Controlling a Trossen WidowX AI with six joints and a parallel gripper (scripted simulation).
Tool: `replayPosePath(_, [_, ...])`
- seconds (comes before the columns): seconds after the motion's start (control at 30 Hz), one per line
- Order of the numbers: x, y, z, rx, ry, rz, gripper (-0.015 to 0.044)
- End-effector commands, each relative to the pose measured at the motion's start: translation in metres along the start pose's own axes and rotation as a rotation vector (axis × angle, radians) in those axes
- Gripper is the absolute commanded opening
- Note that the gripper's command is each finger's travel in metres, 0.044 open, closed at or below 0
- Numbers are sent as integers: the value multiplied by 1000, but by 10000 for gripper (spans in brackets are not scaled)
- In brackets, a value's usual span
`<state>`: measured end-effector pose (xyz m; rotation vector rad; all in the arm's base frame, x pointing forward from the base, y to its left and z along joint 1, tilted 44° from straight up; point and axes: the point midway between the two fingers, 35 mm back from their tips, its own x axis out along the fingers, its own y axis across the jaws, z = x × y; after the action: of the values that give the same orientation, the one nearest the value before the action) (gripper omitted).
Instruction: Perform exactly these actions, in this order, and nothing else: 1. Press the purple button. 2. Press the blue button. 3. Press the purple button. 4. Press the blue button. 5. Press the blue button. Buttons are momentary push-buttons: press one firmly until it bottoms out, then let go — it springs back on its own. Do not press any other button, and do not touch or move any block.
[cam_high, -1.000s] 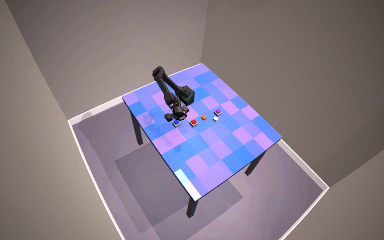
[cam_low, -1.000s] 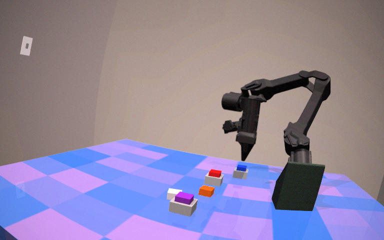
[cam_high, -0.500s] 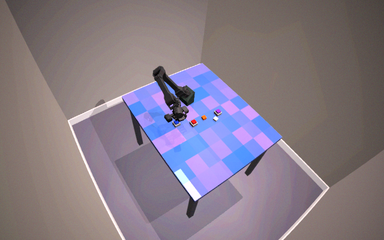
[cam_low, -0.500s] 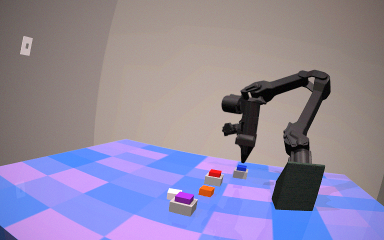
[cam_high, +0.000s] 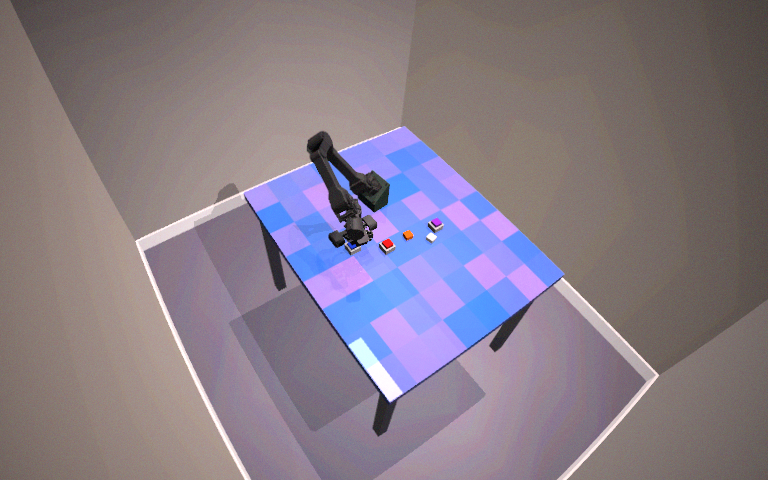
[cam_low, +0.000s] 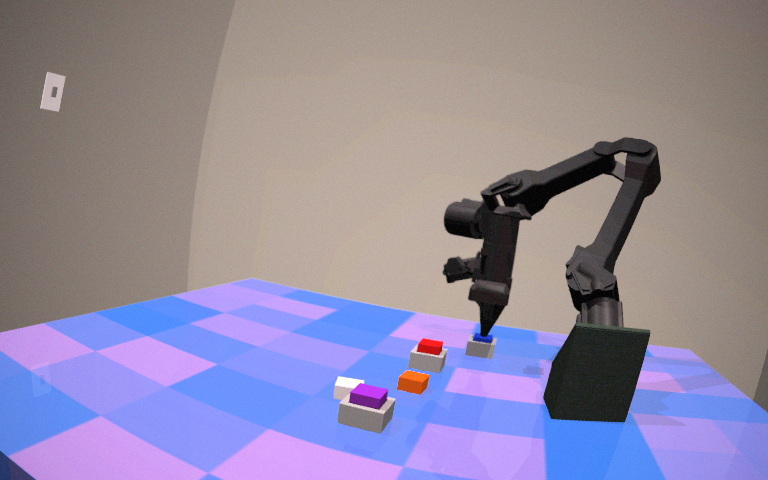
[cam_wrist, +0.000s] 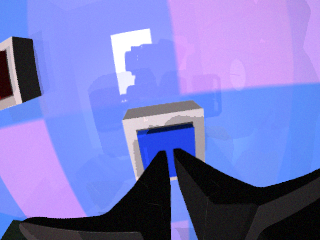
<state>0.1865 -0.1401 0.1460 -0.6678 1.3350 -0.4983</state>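
The gripper (cam_low: 485, 330) is pointing straight down with its jaws drawn together, gripping nothing, and the fingertips are pressing on the blue button (cam_low: 483, 337), whose cap is sitting low in its grey housing directly under the jaws. In the exterior view the red button (cam_low: 429, 345) is lying just beside the jaws, on the side away from the robot base (cam_low: 595, 373), with a narrow strip of table between the two housings. Farther along that same side, the orange block (cam_low: 412, 381) and the white block (cam_low: 347, 386) are resting well apart from the jaws, and the purple button (cam_low: 368, 395) is sitting beyond them, touching or nearly touching the white block. The checkered table (cam_high: 453, 316), tiled in blue and violet, is stretching wide on the far side of the row, its edges well away from the jaws.

The buttons are showing flat rectangular caps set in pale grey box housings; the blocks are plain, matte cuboids. The arm is dark and matte, the base a dark green-black box. No writing is readable on anything; a small white wall plate (cam_low: 52, 91) is hanging blank.
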Motion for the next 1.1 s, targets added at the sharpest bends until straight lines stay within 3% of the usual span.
replayPosePath(0.0, [2,0,0,-5,-1,2,20])
replayPosePath(0.4, [2,0,0,-5,-1,2,20])
replayPosePath(0.57, [-30,1,0,-5,0,4,20])
replayPosePath(0.73, [-32,0,0,-5,0,4,20])
replayPosePath(1.07, [-53,82,88,-17,-33,130,283])
